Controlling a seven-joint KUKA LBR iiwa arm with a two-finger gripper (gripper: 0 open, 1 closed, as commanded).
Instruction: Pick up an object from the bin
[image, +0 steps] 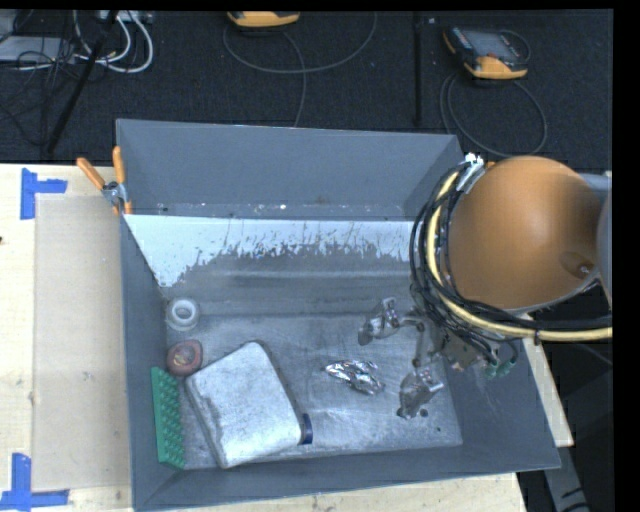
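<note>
Fingers (416, 392) spread apart, nothing clamped between them. Gripper (398, 358) is low over the 3 o'clock side of the bin (300, 180) floor. Nearest item is a crumpled silvery piece (354, 375), just beside the gripper at its 8 o'clock, outside the fingers. Further out toward 9 o'clock: grey-white pad (245, 405), brown disc (185, 356), clear ring (182, 313), green studded strip (167, 415) by the left wall.

Smooth, glossy orange dome cover (520, 230) over the wrist, round as a ball. Wrapped about its edge from 6 to 11 o'clock, bundled cables (432, 262): black, cream-yellow, white. At the dome's 7 o'clock, gripper (398, 358) of bare silvery metal with dark fittings; small green piece (500, 368) at 6 o'clock. Grey arm link (603, 215) at 3 o'clock.
</note>
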